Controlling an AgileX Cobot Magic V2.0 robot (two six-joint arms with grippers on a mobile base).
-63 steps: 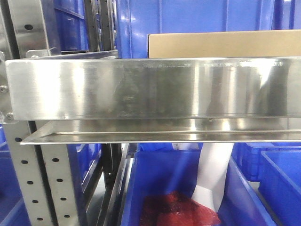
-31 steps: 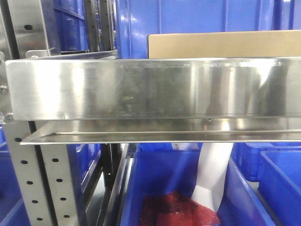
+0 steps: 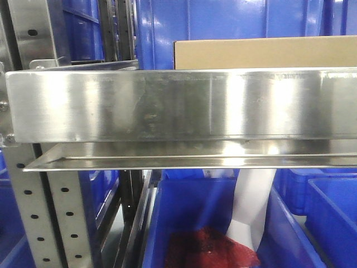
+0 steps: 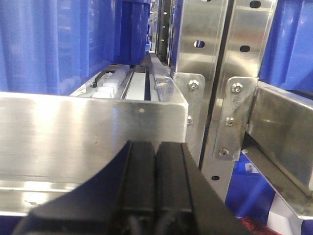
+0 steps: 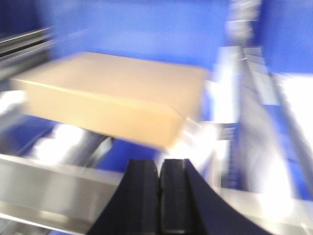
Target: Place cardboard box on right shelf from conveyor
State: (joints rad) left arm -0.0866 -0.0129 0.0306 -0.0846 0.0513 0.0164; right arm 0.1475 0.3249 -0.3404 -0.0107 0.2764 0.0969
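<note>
Blue bin holds red mesh and white bag.

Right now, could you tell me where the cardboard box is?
The cardboard box lies on the right shelf, behind its steel front lip at the front view's upper right, with blue bins behind it. No gripper holds it.

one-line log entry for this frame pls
box: plain tan cardboard box lying on shiny steel shelf | left hand: shut, empty | right hand: shut, empty, box released | right wrist view blurred
</note>
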